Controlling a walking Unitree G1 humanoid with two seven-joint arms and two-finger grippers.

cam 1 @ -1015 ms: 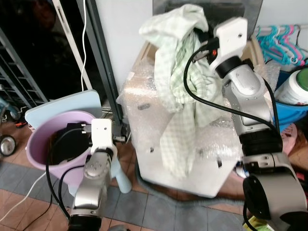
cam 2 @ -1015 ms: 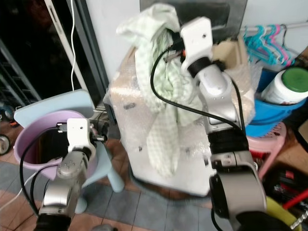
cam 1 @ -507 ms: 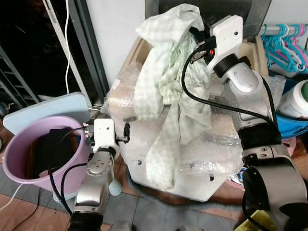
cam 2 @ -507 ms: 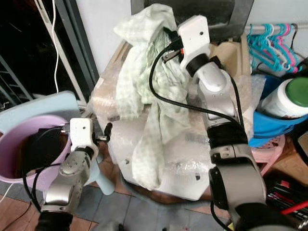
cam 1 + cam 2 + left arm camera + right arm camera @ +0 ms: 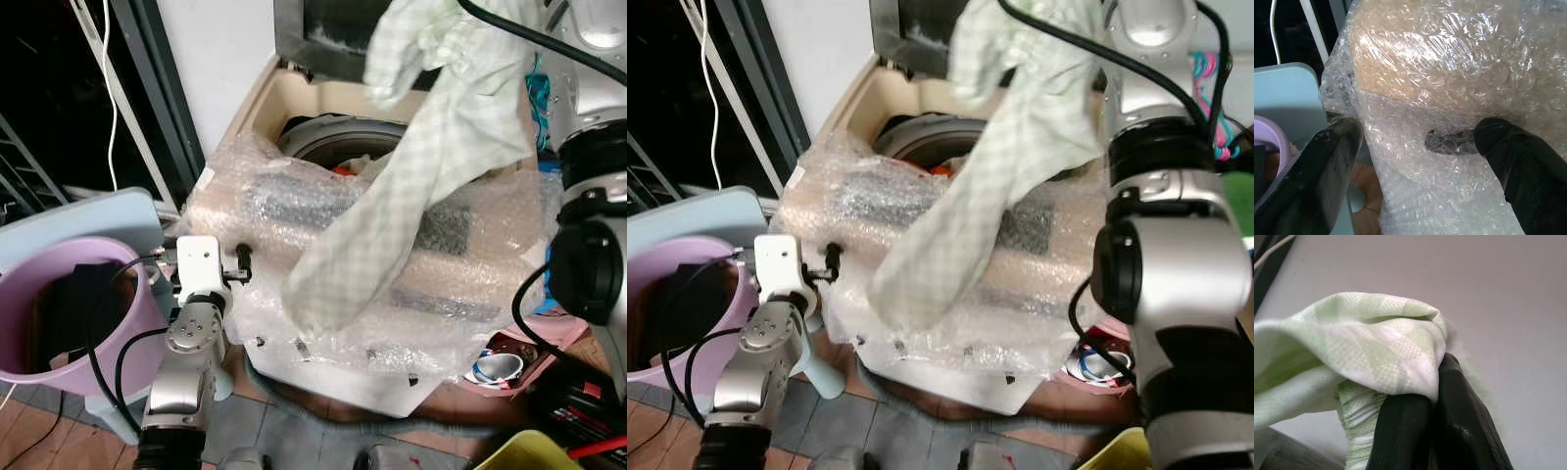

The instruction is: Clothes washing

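Up high, the right gripper [image 5: 1435, 431] has its two black fingers pinched tight on a fold of the pale green-and-white checked cloth [image 5: 411, 166], and the rest of the garment hangs down in a long drape over the top-loading white washing machine wrapped in clear bubble wrap [image 5: 392, 294]. The cloth's lower end rests against the wrapped front of the machine, while its upper part is bunched above the round open drum [image 5: 333, 147], where something orange [image 5: 343, 168] peeks out. From the right wrist view, the checked fabric folds over the fingertips against a plain grey wall.

Down low on the other side, the left gripper [image 5: 1415, 147] sits spread wide, holding nothing, its fingers [image 5: 1327, 161] just off the bubble-wrapped corner of the washer. Beside that arm stands the round lilac plastic basin [image 5: 137, 294] with something dark inside, resting on a pale blue plastic stool [image 5: 88, 211]. At the machine's foot on the right lies a pink stool [image 5: 549, 333], and a yellow tub rim [image 5: 529, 455] shows at the bottom corner.
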